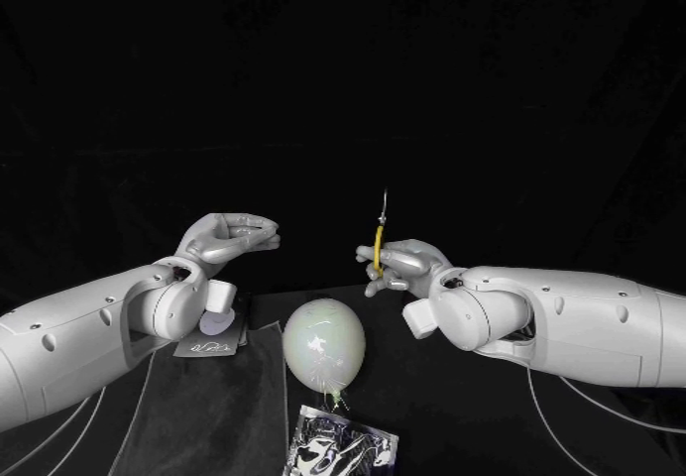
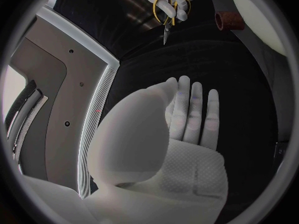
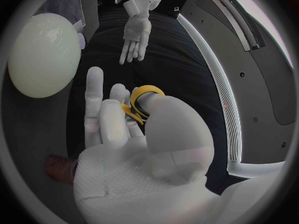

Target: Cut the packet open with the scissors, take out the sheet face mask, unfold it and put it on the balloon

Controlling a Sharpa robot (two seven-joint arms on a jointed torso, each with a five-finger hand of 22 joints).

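Well, our worry is the balloon (image 1: 324, 342): it lies mid-table, just beyond the packet (image 1: 340, 448) at the near edge, so bringing the scissors (image 1: 379, 236) down to cut could prick it. Our right hand (image 1: 404, 266) grasps them by the yellow loops above the table, long axis roughly level, blades together, tips pointing forward, away from us. A loose hold might let them swing. Our left hand (image 1: 226, 238) is mostly closed, fingers brought toward the thumb, holding nothing.
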